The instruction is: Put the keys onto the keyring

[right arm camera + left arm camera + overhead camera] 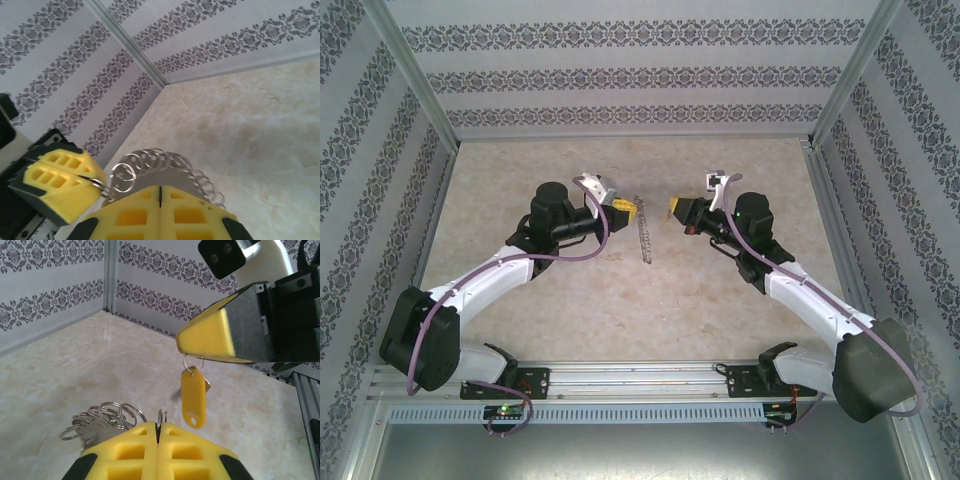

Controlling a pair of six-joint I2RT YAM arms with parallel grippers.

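Observation:
The keyring (165, 162) is a thin grey disc fringed with several small rings. My left gripper (95, 184) is shut on its rim and holds it above the table. From above the keyring (642, 238) looks like a thin jagged strip hanging beside the left gripper (626, 210). The key (193, 397) has an orange-yellow head with a dark blade behind it. It dangles by its small loop from my right gripper (200, 337), which is shut on that loop. The right gripper (674, 211) faces the left one across a small gap. Rings (107, 416) bunch left of the left fingers (135, 450).
The marble-patterned table (620, 300) is bounded by patterned walls (620, 75) at the back and both sides. A metal rail (640, 380) with both arm bases runs along the near edge. Both arms reach toward the middle of the table.

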